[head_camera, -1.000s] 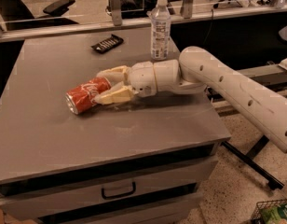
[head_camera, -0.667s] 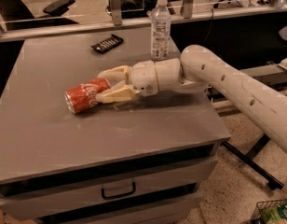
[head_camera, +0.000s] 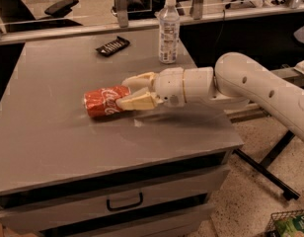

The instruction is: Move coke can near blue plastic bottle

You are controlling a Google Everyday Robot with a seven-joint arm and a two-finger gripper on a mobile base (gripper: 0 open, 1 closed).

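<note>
Gripper (head_camera: 123,93) tight around coke can (head_camera: 101,101)

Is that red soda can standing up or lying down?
Lying down: the coke can rests lengthwise on the grey table, its right end clamped in the tool reaching from the right.

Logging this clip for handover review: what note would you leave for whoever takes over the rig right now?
The gripper is low over the table, shut on the right end of the coke can.
The coke can lies on its side mid-table.
The blue plastic bottle stands upright near the back edge, well apart from the can.
Done: can grasped.
Left: bring it over beside the bottle and release, without tipping the bottle.
</note>
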